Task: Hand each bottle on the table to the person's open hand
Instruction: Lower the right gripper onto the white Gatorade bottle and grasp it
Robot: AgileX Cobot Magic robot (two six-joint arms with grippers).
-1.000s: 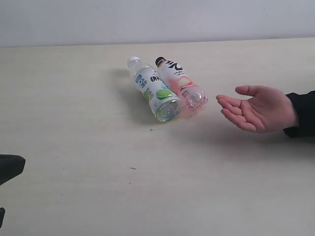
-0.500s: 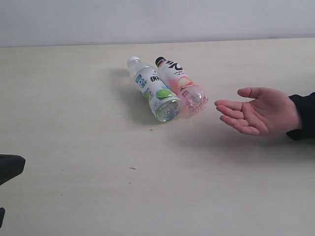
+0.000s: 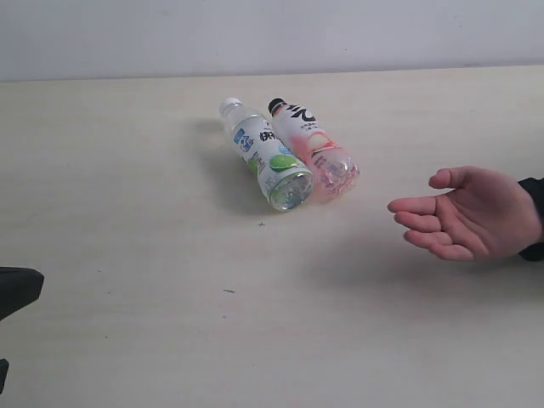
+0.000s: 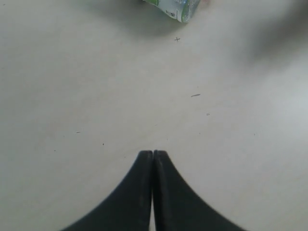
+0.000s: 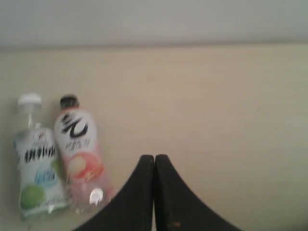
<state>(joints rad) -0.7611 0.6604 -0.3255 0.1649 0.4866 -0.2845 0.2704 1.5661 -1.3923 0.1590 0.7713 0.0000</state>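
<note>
step: pre-grasp | clear pink black-capped bottle [image 3: 316, 151] lies on beige surface [image 3: 127, 212], clear green-labelled white-capped bottle [image 3: 268, 155] touching it, open palm [image 3: 476, 223] near it | left gripper [image 4: 153, 154] and right gripper [image 5: 154, 157] closed tight, empty | next: likely open, reach pink bottle

At 8 o'clock in the exterior view the left arm [image 3: 17, 291] is a dark sliver cut by the edge; at 3 o'clock the person's hand [image 3: 476, 223] is cut off at the sleeve. The left wrist view crops the green-labelled bottle [image 4: 179, 6] to its base
</note>
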